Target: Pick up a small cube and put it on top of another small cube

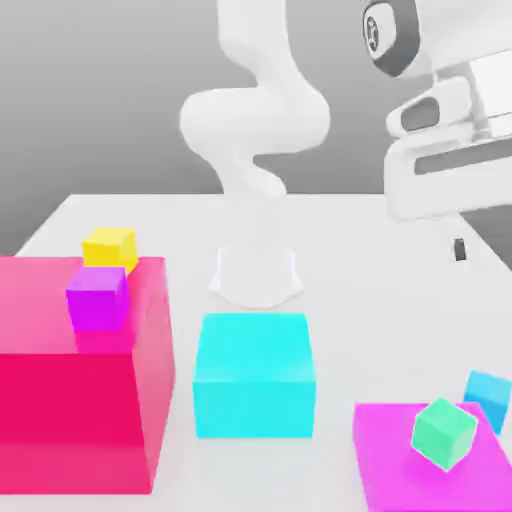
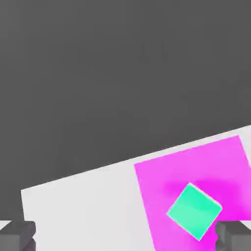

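The small cube (image 1: 488, 398), plain sky blue, sits on the table at the exterior view's right, just behind a flat magenta platform (image 1: 400, 462) that hides its lower part. A mint-green cube (image 1: 444, 432) rests tilted on that platform. My hand hangs high above the table at the exterior view's upper right, with one dark fingertip (image 1: 460, 249) showing well above the sky-blue cube. In the hand view my gripper (image 2: 125, 238) is open, its fingers (image 2: 17, 236) far apart with nothing between them; the mint-green cube (image 2: 194, 211) lies on the magenta platform (image 2: 196, 164) below.
A large cyan block (image 1: 254, 375) stands mid-table in front of the arm's base (image 1: 255, 275). A big pink block (image 1: 70, 400) at the exterior view's left carries a purple cube (image 1: 98, 297) and a yellow cube (image 1: 110, 247).
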Robot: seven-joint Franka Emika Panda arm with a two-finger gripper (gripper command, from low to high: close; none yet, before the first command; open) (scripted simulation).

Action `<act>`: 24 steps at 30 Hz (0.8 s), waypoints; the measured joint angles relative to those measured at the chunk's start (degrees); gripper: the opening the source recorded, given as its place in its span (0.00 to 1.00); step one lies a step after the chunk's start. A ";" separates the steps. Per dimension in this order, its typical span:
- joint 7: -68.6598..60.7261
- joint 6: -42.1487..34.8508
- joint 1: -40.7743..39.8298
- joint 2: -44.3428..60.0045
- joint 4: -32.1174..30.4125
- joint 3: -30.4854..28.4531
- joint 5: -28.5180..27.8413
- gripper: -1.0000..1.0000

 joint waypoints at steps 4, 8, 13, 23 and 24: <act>13.08 3.69 4.12 7.54 -1.71 2.40 -5.74 0.50; 28.39 7.07 9.43 14.91 -3.33 0.82 -14.57 0.50; 42.19 12.58 16.62 24.31 -3.42 -4.61 -24.71 0.50; 44.74 17.38 19.55 30.27 -2.31 -8.05 -27.65 0.00; 44.23 16.29 19.08 28.90 -2.58 -7.42 -27.01 0.00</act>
